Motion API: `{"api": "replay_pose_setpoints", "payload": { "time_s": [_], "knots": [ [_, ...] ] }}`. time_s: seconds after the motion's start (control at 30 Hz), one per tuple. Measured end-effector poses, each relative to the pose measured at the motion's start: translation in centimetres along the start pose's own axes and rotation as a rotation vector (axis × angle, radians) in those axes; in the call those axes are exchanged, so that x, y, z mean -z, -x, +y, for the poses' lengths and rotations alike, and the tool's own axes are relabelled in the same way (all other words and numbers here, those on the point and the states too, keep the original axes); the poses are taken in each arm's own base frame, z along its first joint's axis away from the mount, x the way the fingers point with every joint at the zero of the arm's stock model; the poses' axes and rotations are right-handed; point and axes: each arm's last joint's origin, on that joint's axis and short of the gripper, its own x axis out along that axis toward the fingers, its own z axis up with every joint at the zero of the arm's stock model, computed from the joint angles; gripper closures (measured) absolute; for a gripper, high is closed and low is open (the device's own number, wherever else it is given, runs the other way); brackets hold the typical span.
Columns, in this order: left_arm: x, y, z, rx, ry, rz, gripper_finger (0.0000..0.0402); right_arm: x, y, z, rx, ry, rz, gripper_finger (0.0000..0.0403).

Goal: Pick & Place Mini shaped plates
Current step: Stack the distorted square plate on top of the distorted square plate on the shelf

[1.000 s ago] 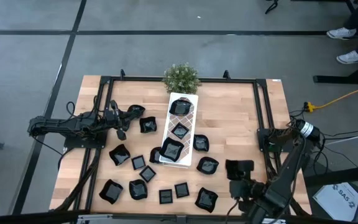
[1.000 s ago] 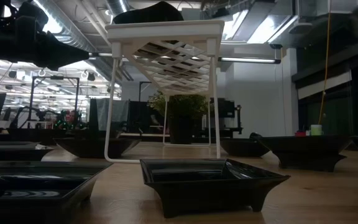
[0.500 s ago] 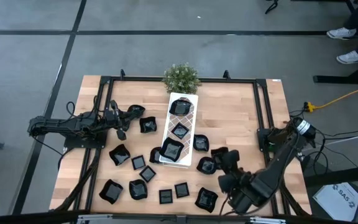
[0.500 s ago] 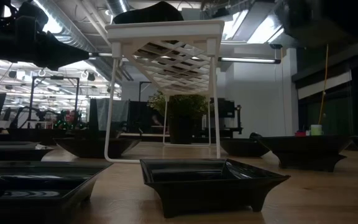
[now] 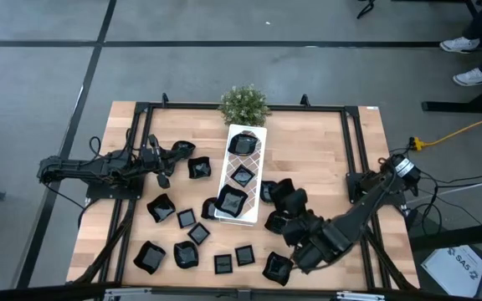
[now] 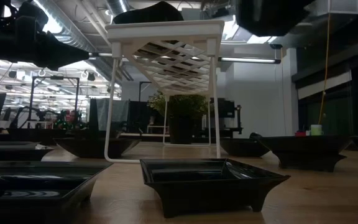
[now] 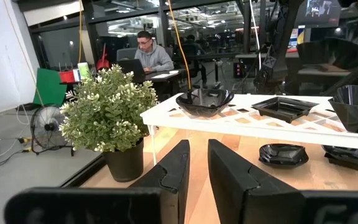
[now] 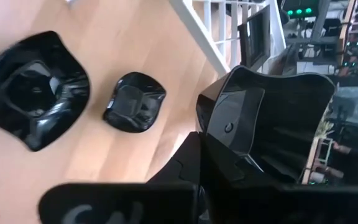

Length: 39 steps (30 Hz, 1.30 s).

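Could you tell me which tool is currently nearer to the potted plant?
The left tool: it sits left of the potted plant, slightly nearer the table's front. The right tool, gripping a black dish, is just right of the white tray.

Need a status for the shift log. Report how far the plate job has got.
Done: three black plates sit on the white tray. In hand: the right pincer is shut on a plate and is over the table just right of the tray. The left pincer waits at the table's left, holding nothing. Left: more than a dozen loose plates lie on the table.
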Motion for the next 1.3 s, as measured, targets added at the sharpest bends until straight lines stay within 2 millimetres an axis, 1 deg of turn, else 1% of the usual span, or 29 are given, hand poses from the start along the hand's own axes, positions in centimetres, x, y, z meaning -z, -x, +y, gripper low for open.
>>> {"api": "replay_pose_setpoints", "payload": {
  "time_s": [0.3,0.47,0.73,0.93,1.3],
  "knots": [
    [0.0,0.0,0.0,0.000,0.000,0.000,0.0349,-1.4,-2.9,-2.5,0.020,0.142,-0.032,0.0398],
    [0.0,0.0,0.0,0.000,0.000,0.000,0.0349,-2.3,-4.0,-3.7,0.034,0.211,-0.077,0.0398],
    [0.0,0.0,0.0,0.000,0.000,0.000,0.0350,-3.0,-4.3,-5.5,0.086,0.241,-0.147,0.0398],
    [0.0,0.0,0.0,0.000,0.000,0.000,0.0347,-3.4,-4.3,-6.1,0.127,0.259,-0.172,0.0398],
    [0.0,0.0,0.0,0.000,0.000,0.000,0.0347,-4.4,-4.8,-7.1,0.048,0.305,-0.332,0.0398]
  ]
}}
